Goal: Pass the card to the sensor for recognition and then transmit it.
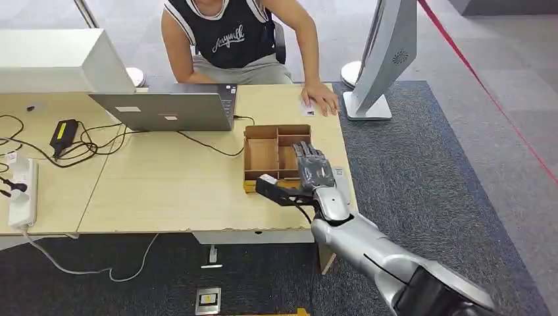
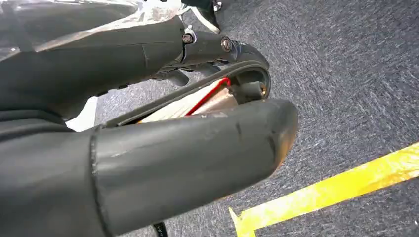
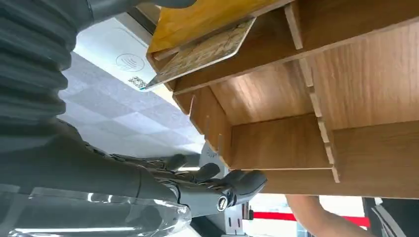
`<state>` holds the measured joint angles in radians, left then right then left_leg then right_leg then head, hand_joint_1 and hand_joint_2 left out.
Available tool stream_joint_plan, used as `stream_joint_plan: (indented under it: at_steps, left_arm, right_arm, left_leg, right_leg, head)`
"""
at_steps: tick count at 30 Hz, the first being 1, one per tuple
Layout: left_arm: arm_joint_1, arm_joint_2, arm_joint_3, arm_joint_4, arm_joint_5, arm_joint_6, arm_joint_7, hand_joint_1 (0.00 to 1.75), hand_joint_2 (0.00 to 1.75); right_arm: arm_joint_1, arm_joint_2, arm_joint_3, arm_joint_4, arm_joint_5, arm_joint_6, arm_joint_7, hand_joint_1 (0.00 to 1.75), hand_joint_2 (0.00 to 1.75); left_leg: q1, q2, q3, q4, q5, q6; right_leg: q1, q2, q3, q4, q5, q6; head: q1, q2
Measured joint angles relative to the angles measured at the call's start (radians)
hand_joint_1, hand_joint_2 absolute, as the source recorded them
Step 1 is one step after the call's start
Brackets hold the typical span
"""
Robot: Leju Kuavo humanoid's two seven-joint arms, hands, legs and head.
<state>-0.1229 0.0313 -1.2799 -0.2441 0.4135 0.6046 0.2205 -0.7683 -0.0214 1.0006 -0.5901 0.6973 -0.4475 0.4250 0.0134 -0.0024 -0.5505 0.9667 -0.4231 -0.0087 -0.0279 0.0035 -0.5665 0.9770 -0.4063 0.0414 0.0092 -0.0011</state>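
A patterned card point(image 3: 200, 53) stands tilted in the yellow slot point(image 3: 197, 19) at the front corner of the partitioned wooden box point(image 1: 263, 155). My right hand point(image 1: 312, 172) hovers over that box near the table's right edge. Its fingers point(image 3: 207, 177) are stretched out over the compartments, apart from the card, and its thumb point(image 1: 270, 187) reaches toward the yellow corner. A white sensor pad point(image 3: 116, 57) with a contactless mark lies by the table edge just past the card. My left hand point(image 2: 197, 148) hangs over the carpet; how its fingers lie is unclear.
A person sits across the table with a hand point(image 1: 320, 99) resting beyond the box. A laptop point(image 1: 164, 108), a monitor stand point(image 1: 365, 108), cables and a power strip point(image 1: 20, 191) occupy the left and far parts. Bare tabletop point(image 1: 171, 191) lies left of the box.
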Motion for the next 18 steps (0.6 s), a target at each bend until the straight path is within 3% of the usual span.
stream_joint_plan:
  at_steps: [18]
  left_arm:
    - [0.001,0.002,0.0,0.0,-0.001,0.0,0.0,0.0,0.0]
  right_arm:
    - [0.0,0.0,-0.01,0.023,-0.008,-0.002,-0.003,0.0,1.75]
  left_leg:
    - [0.0,0.0,0.0,0.0,0.0,0.0]
  right_leg:
    - [0.0,0.0,0.0,0.0,0.0,0.0]
  head:
    - [0.0,0.0]
